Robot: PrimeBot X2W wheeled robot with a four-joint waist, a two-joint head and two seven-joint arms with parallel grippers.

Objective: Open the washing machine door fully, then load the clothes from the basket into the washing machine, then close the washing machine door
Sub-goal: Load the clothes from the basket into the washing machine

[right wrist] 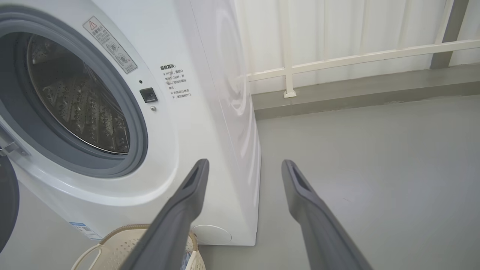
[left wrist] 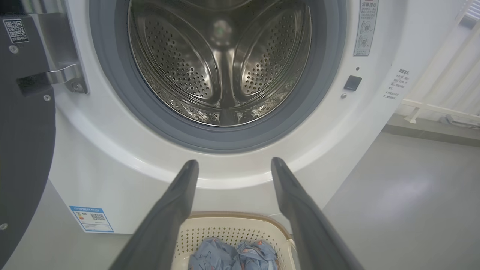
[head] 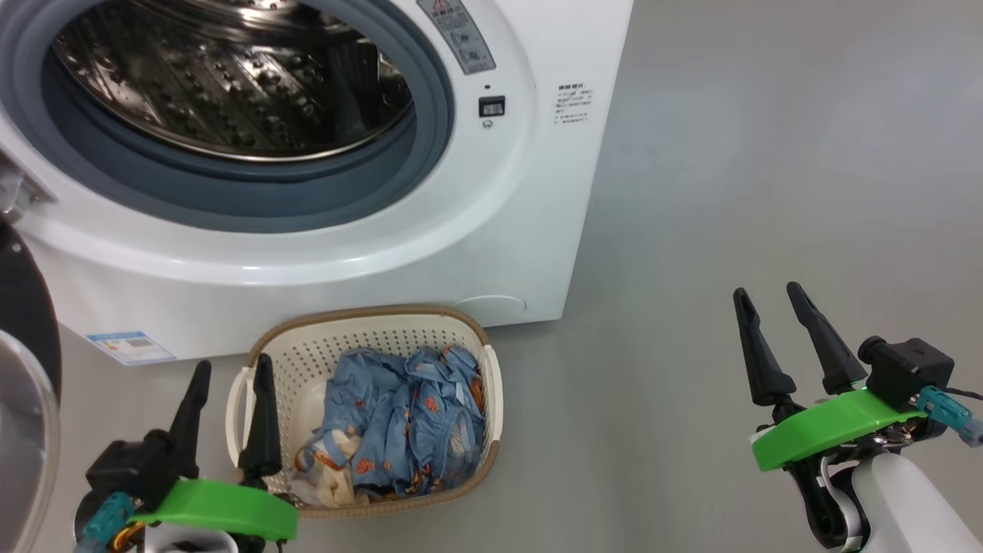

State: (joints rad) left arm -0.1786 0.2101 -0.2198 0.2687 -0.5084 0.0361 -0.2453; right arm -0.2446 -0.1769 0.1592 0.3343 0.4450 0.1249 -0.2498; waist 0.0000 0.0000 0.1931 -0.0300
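**Door hanging open, clothes lying in the basket, both pincers gaping empty**

The big white front-loading washing machine [head: 430, 253] is standing on the smooth grey floor [head: 729, 153]. Its round mouth is showing a grey rubber ring [head: 230, 203] and a perforated steel drum [head: 230, 84]. The large round glossy black door with the clear glass bowl window [head: 27, 322] is hanging open on its hinge at the machine's left side, turned well away from the opening. A small blue sticker [head: 130, 347] is sitting low on the white front, near that door.

The small cream-white perforated plastic basket with the brown woven-look rim [head: 369, 313] is resting on the floor just in front of the machine's base, below the opening. The soft light-blue clothes printed with small orange-red figures [head: 407, 415] are lying bunched inside it, with a cream part showing at the near left corner.

The left pincer [head: 234, 362] is hovering at the basket's left side. Its two dark fingers are spreading wide and gripping nothing, one of them over the basket's left handle and the other outside the rim. The right pincer [head: 767, 290] is hanging well to the right over the floor, apart from both basket and machine. Its fingers are likewise standing wide apart and holding nothing. In the right wrist view a white railing [right wrist: 356, 56] is running along the wall behind the machine.
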